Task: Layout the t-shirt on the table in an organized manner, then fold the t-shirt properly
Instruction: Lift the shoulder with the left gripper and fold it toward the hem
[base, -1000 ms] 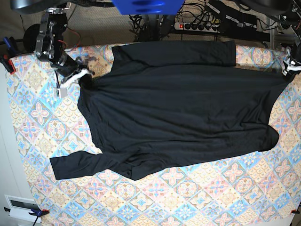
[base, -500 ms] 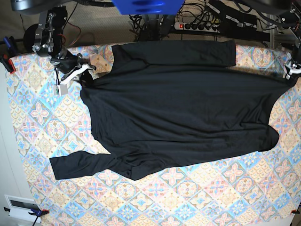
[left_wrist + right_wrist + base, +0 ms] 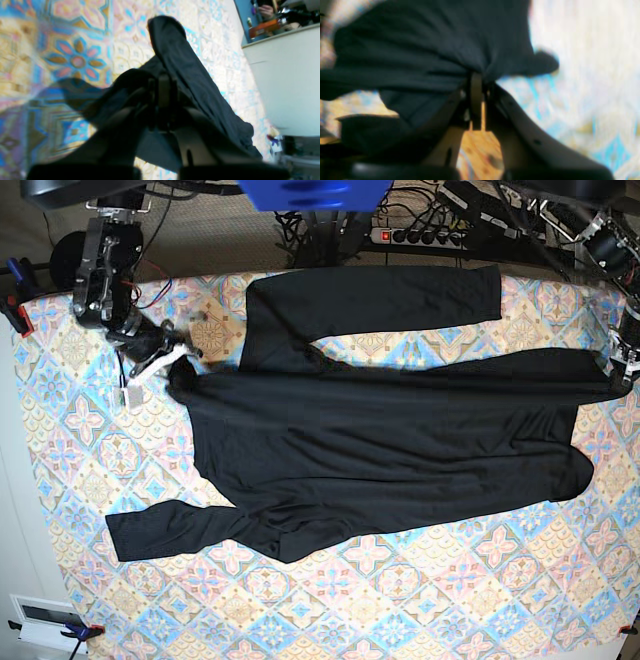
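Two corners of the t-shirt (image 3: 380, 440) are pinched, one by my left gripper (image 3: 618, 370), one by my right gripper (image 3: 172, 360); the body lies stretched across the worktop (image 3: 420, 610). Risk: thin fabric slips from either pinch under tension. Risk: the far sleeve (image 3: 380, 300) and near sleeve (image 3: 160, 530) stay skewed, spoiling the layout.

Black t-shirt (image 3: 390, 440) — pastel diamond-tiled table (image 3: 420, 600).
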`<state>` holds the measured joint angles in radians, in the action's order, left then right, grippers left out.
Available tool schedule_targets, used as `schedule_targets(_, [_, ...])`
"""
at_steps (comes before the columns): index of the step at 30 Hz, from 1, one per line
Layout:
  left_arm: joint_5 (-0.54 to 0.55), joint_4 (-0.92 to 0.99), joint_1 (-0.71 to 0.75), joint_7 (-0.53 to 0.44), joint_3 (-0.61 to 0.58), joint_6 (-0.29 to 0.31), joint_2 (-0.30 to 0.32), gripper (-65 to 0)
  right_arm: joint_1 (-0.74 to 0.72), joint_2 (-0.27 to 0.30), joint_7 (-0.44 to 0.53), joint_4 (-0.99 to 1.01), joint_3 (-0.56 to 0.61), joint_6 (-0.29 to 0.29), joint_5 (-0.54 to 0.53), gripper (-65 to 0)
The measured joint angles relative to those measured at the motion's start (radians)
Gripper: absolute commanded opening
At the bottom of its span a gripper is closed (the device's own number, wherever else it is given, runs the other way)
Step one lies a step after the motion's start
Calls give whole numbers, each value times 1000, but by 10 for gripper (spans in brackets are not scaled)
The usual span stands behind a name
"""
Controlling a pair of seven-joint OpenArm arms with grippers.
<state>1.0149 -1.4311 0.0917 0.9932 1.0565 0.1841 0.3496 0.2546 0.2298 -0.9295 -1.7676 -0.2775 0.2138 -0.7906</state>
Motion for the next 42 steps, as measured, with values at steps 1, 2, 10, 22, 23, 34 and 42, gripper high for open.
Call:
schedule_targets(1, [-23, 26, -21, 2, 0, 1, 4, -650, -11, 1, 2, 7, -1, 5, -4, -650])
schedule_targets(2, [-43, 49, -43, -3, 3, -3, 7, -650, -29, 3, 6, 16, -1, 6, -4, -650])
schedule_targets(10, [-198, 191, -240, -10, -2, 0, 8, -650, -106, 3, 24, 114, 0, 10, -17, -650])
schedule_targets(22, [-334, 302, -337, -164, -200, 1, -17, -650, -250, 1, 40, 211, -1, 12, -15, -650])
schedule_targets(23, [-335, 302, -324, -188, -240, 0, -18, -650, -256, 2, 50, 214, -1, 11, -23, -650])
schedule_targets(34, [-333, 301, -225, -233, -340, 2, 4, -649, -243, 2, 31, 243, -2, 3, -11, -645])
schedule_targets(42, [-218, 196, -79, -152, -422, 12, 130, -557, -184, 2, 32, 230, 0, 0, -8, -486])
